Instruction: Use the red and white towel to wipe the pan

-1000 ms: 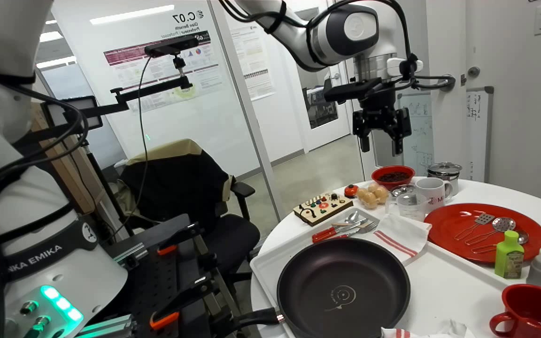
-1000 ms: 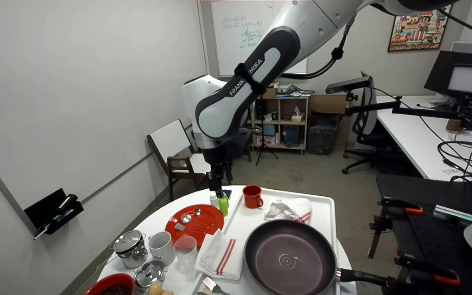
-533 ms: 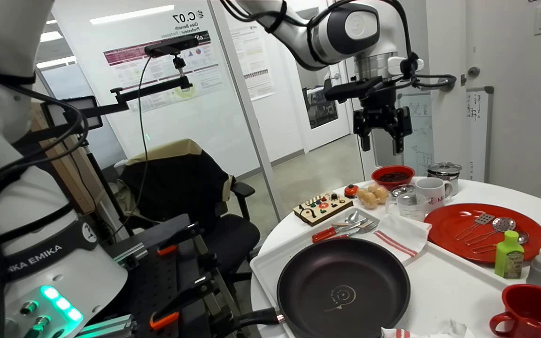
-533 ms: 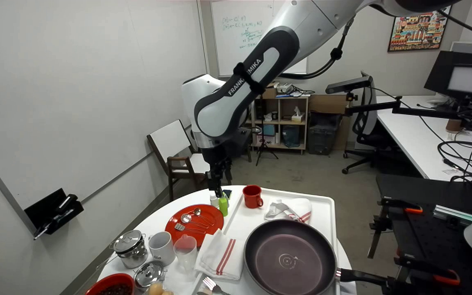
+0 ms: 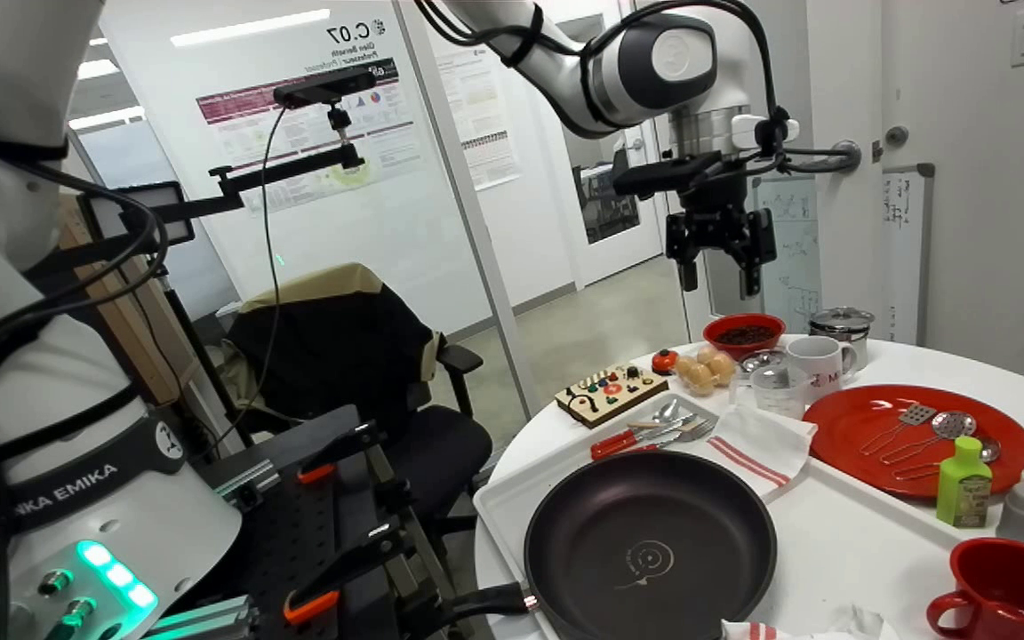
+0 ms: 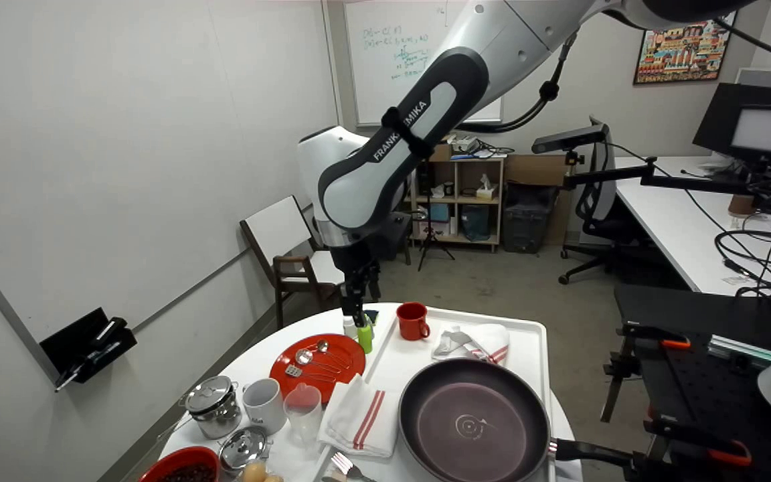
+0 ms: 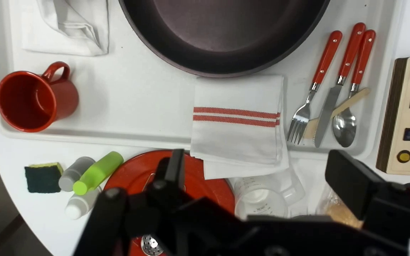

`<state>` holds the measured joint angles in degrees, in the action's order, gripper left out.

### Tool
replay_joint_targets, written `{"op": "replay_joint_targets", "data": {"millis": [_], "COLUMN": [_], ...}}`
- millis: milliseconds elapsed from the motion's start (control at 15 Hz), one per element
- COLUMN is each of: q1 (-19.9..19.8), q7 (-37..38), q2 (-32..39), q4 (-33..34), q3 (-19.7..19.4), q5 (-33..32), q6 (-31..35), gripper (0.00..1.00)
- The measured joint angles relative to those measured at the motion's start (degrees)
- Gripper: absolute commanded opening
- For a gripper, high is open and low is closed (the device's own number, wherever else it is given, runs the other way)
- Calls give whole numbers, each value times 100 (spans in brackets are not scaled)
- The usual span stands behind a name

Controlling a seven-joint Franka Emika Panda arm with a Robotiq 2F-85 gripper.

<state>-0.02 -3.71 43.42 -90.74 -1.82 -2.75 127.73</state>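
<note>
White table [image 7: 16, 154] well below gripper [image 5: 720, 284], jaws wide, perhaps fully.

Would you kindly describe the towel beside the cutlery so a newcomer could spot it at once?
On the white tray sits a dark pan. Between it and the clear measuring cup lies the red-striped towel. Unlike the other towel, it overhangs the tray's rim.

Pan [image 7: 224, 33] partly beyond the wrist view's top edge, red plate [image 7: 206, 188] partly behind the blurry pincer [image 7: 256, 172]
</note>
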Motion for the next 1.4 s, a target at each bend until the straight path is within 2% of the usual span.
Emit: {"op": "replay_joint_targets", "data": {"millis": [533, 1200, 1400], "q1": [-5, -22, -21], "q7": [-100, -120, -265], "q2": [558, 1557, 1830], "q4": [163, 881, 1086], "q3": [39, -10, -9], "q5": [0, -144, -256], "q6": [5, 19, 208], "gripper": [100, 100, 100]}}
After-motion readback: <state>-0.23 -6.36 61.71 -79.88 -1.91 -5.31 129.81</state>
